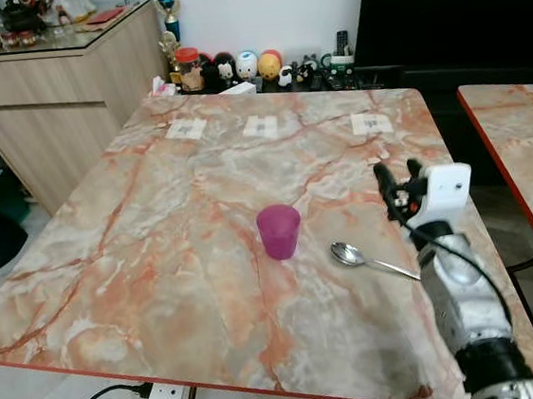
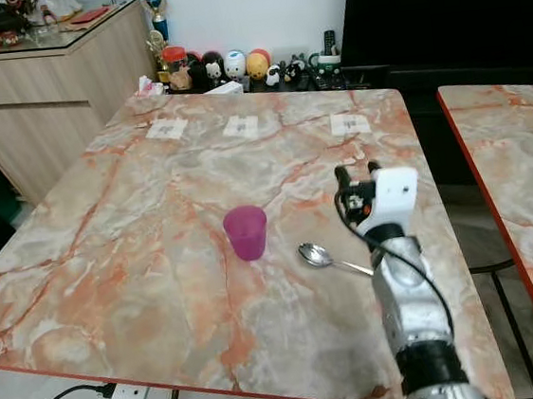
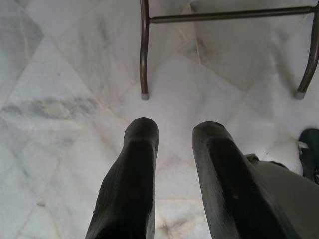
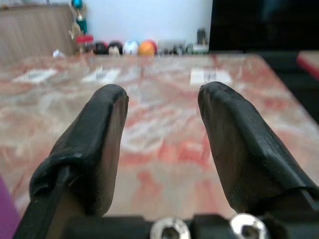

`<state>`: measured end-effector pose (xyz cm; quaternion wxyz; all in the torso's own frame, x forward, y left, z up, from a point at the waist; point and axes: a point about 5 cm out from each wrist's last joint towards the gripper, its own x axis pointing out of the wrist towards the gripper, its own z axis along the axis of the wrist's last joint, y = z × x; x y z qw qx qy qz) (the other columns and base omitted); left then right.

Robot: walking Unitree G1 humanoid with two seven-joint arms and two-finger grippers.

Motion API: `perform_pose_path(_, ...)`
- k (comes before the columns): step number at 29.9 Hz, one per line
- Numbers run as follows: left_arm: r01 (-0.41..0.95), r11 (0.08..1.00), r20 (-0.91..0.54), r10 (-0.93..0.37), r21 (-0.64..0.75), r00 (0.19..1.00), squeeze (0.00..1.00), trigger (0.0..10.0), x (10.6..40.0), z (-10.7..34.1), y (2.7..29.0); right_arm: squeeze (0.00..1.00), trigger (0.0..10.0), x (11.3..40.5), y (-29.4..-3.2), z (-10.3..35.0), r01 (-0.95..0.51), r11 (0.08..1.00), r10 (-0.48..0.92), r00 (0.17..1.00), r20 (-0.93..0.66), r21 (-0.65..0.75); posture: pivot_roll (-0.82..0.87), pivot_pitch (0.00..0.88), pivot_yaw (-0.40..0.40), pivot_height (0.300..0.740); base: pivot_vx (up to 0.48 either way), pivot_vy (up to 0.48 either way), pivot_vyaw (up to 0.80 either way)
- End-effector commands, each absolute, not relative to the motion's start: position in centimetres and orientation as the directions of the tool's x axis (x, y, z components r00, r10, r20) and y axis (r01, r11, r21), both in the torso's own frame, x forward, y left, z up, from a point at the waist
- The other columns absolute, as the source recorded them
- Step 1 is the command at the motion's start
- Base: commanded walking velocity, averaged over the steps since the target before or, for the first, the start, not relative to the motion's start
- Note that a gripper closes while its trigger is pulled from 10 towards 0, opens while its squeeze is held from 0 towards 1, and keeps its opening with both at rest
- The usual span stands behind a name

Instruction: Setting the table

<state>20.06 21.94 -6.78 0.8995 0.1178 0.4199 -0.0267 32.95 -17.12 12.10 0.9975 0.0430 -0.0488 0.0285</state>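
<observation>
Left end effector (image 3: 172,149) hangs below the worktop (image 1: 158,258) edge over the floor, fingers apart, idle. Cup (image 1: 278,232) upright mid-worktop; spoon (image 1: 363,259) just beside it, bowl toward cup, apparently bowl-up. Right end effector (image 1: 399,174) hovers beyond the spoon, fingers apart, empty. Risk: a low sweep toward the spoon could skid it into the cup and tip it.
</observation>
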Motion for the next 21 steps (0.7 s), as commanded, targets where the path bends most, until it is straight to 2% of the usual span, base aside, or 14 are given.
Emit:
perform_pose_path(1, 0.163, 0.967, -0.784, 0.053, 0.194, 0.618, 0.00, 10.0, 19.4, -7.2, 21.9, 0.00, 10.0, 32.8, -17.0, 12.4, -0.061, 0.994, 0.051, 0.991, 0.124, 0.085, 0.06, 0.000, -0.013, 0.740, 0.251, 0.000, 0.00)
perform_pose_path(17, 0.168, 0.966, -0.787, 0.054, 0.198, 0.614, 0.00, 10.0, 19.2, -7.3, 22.0, 0.00, 10.0, 31.9, -16.7, 12.3, -0.036, 0.991, 0.015, 0.986, 0.164, 0.127, 0.05, 0.000, -0.005, 0.740, 0.285, 0.000, 0.00)
perform_pose_path(21, 0.173, 0.964, -0.783, 0.054, 0.203, 0.619, 0.00, 10.0, 19.4, -7.2, 22.0, 0.00, 10.0, 31.6, -16.8, 12.1, -0.032, 0.991, 0.011, 0.987, 0.161, 0.127, 0.05, 0.000, -0.006, 0.740, 0.000, 0.000, 0.00)
